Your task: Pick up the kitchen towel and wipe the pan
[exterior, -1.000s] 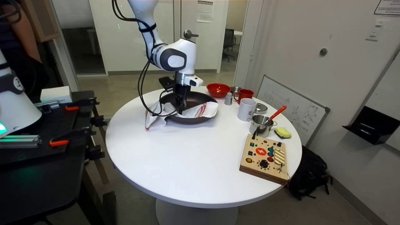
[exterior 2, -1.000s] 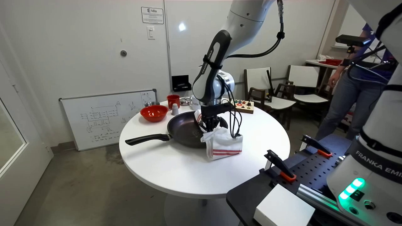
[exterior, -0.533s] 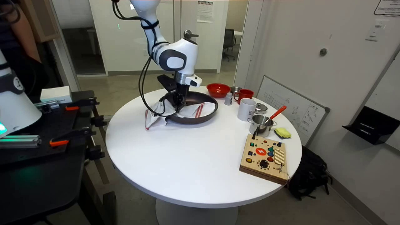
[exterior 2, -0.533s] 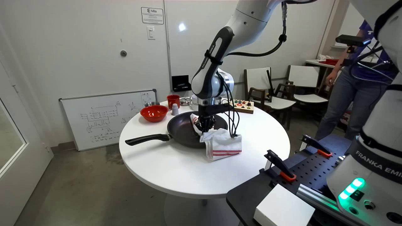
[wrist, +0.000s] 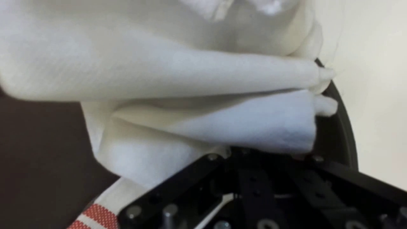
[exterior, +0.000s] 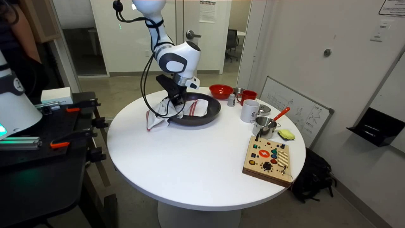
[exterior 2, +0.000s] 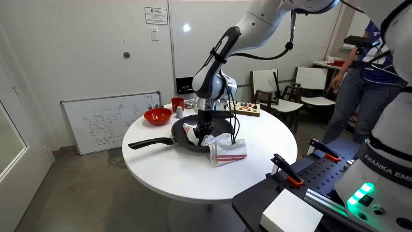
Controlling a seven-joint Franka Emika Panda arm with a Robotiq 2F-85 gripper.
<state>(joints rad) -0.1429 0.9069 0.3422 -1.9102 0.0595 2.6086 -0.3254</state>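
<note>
- Kitchen towel, white rectangular cloth with thin red stripes (exterior 2: 228,149), is lying partly inside the round black frying pan (exterior: 214,109), one striped end draping over the rim onto the round white table (exterior: 190,164).
- Black gripper (exterior 2: 200,141) is clamping the towel, jaws drawn together.
- White arm base (exterior 2: 386,187) is showing "FRANKA EMI", cut off; white wall sign (exterior 2: 156,16) is reading "Mila", finer print too small.
- Straight black pan handle (exterior 2: 151,142) is ending near the table edge.
- Bare tabletop is spreading between pan and wooden board with colourful knobs (exterior: 258,167).
- Red bowl (exterior 2: 157,120) and whitish shaker (exterior 2: 179,112) are standing near the pan; black cables (exterior: 145,72) are looping down in front of the towel.
</note>
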